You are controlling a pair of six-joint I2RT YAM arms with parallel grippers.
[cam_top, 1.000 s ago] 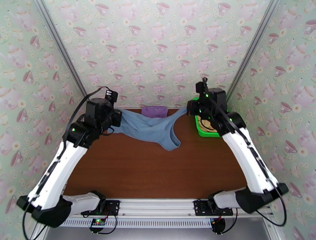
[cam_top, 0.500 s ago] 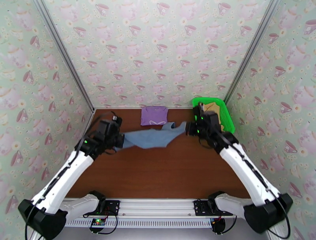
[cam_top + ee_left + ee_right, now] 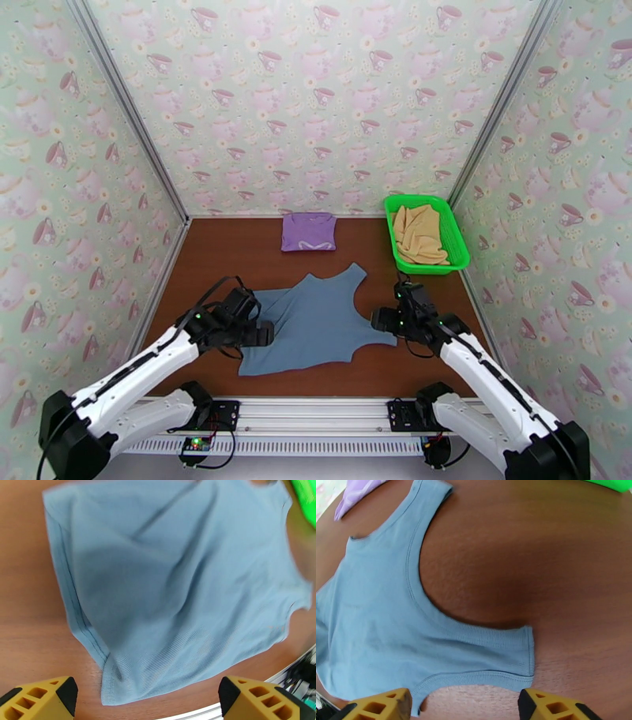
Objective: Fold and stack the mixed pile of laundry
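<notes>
While the lilac shirt sits folded at the table's far edge, that's roughly one of three done. Slate-blue tank top lies flat and unfolded, near-centre. Left gripper at its hem corner and right gripper at a strap end are both spread, holding nothing. Green mesh basket, far right, holds the crumpled tan-yellow garment. No stack yet.

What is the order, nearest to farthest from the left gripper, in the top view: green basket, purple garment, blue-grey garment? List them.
From the left gripper:
1. blue-grey garment, spread flat right beside it, mid-table.
2. purple garment, folded by the back wall.
3. green basket, in the back right corner.
</notes>
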